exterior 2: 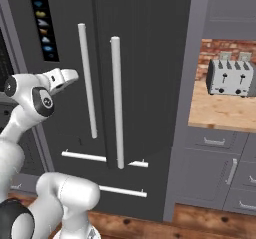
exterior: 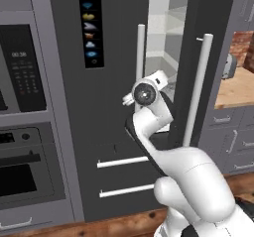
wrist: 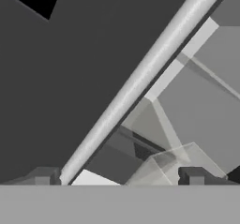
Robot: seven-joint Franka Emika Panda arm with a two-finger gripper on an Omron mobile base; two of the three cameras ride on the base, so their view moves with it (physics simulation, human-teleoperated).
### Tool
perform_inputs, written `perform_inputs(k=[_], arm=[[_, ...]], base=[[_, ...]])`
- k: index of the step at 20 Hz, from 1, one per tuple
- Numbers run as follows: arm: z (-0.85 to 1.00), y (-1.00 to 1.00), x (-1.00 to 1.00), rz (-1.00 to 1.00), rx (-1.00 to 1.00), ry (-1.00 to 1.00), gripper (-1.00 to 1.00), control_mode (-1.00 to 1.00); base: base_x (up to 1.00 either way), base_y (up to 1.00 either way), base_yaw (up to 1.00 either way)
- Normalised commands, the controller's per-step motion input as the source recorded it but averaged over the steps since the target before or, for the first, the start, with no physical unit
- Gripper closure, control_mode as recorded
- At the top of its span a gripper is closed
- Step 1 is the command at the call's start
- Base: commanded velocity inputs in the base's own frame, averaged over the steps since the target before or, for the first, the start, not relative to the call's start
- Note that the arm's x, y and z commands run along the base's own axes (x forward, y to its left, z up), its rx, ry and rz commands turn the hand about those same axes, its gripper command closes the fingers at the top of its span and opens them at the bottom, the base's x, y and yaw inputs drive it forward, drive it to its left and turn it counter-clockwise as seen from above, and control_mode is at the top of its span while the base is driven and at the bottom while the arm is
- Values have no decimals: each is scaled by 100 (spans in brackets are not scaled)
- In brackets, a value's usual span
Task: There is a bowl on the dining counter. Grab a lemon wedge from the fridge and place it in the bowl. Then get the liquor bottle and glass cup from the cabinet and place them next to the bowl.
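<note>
Fridge (exterior: 114, 132) centre, right door ajar, shelves (exterior: 168, 32) visible inside. Oven column (exterior: 25, 132) left of fridge. Counter (exterior 2: 225, 110) right of fridge, toaster (exterior 2: 229, 78) on it, drawers (exterior 2: 215, 143) beneath.

Tan wooden counter (exterior 2: 220, 114) right of fridge (exterior 2: 145, 58) carries silver toaster (exterior 2: 229, 78); fridge shelves (wrist: 206, 101) look bare.

Fridge (exterior: 114, 132) right door ajar: narrow gap opens onto white shelves (wrist: 206, 101). Left door's bar handle (wrist: 140, 82) crosses just ahead of the wide-spread claw (wrist: 119, 176), partly blocking entry.
</note>
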Motion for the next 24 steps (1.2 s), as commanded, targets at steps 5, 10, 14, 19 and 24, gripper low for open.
perform_inputs(k=[5,10,14,19,24], arm=[[-11,-35,85,-4,-5,6,-100,-100],[-6,-65,43,-5,0,9,-100,-100],[-1,-79,5,-6,0,3,-100,-100],[0,-78,-38,-10,0,0,-100,-100],[1,-78,-66,-12,0,-1,-100,-100]], base=[[0,0,0],[0,0,0],[0,0,0],[0,0,0],[0,0,0]])
